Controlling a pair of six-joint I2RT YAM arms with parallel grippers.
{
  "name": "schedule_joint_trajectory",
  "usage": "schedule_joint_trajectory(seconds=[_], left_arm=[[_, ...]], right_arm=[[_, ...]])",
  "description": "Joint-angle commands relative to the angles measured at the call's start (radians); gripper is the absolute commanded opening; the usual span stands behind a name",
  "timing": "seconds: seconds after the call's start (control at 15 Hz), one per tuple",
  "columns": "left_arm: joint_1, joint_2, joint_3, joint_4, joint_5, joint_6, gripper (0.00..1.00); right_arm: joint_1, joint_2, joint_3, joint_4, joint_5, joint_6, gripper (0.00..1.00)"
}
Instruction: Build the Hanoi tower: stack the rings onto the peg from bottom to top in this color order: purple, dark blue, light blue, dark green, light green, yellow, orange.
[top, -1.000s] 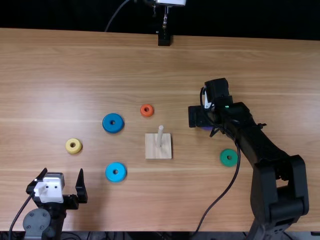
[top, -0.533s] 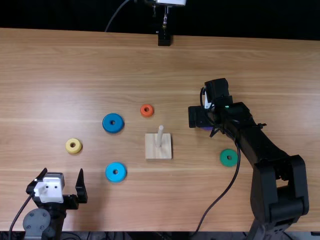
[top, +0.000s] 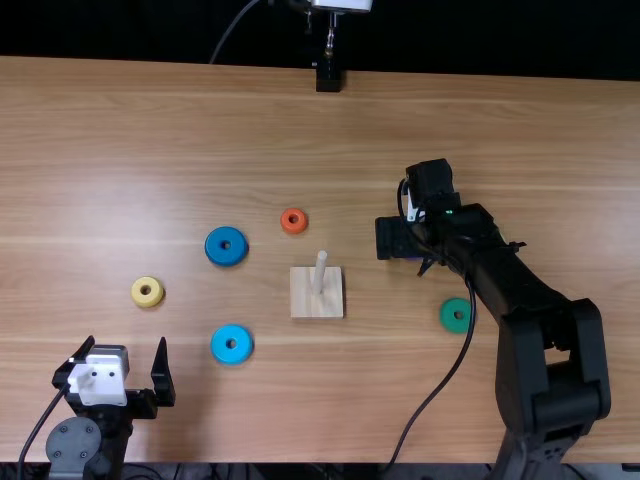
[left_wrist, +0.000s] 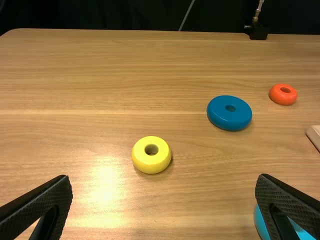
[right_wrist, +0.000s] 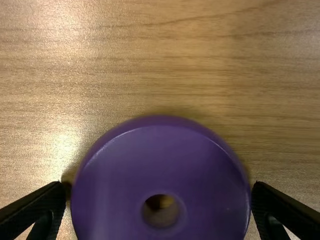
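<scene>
Jaws open on either side of the purple ring (right_wrist: 120, 175), the right arm (top: 545, 330) straddles the tower's bottom piece low at the worktop (top: 200, 120), to the right of the bare peg (top: 319, 276) in the top view, in what looks like the pickup for layer one. The next move likely calls for a grip, a lift above the peg's tip, a level carry to the wooden base (top: 301, 302) and a centered drop, with the dark blue ring (top: 213, 252) next in line. The left arm (top: 100, 425) waits, jaws spread and empty, near the yellow ring (top: 139, 300).
</scene>
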Motion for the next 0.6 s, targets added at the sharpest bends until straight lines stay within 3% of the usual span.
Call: schedule_joint_trajectory(seconds=[0.0,0.07,0.2,0.4,0.53], left_arm=[[-0.008,-0.011,-0.112,-0.077,0.003,0.005,1.0],[-0.009,-0.011,-0.112,-0.077,0.003,0.005,1.0],[-0.009,-0.011,-0.112,-0.077,0.003,0.005,1.0],[-0.008,-0.011,-0.112,-0.077,0.003,0.005,1.0],[-0.008,-0.011,-0.112,-0.077,0.003,0.005,1.0]], right_arm=[[-0.001,0.02,0.019,-0.002,0.023,0.011,0.61],[-0.001,0.019,0.018,0.003,0.021,0.008,0.28],[0.004,0.017,0.015,0.005,0.021,-0.003,0.0],[0.009,0.002,0.021,-0.001,0.019,-0.003,0.0],[0.012,-0.113,0.067,-0.026,0.019,0.004,0.0]])
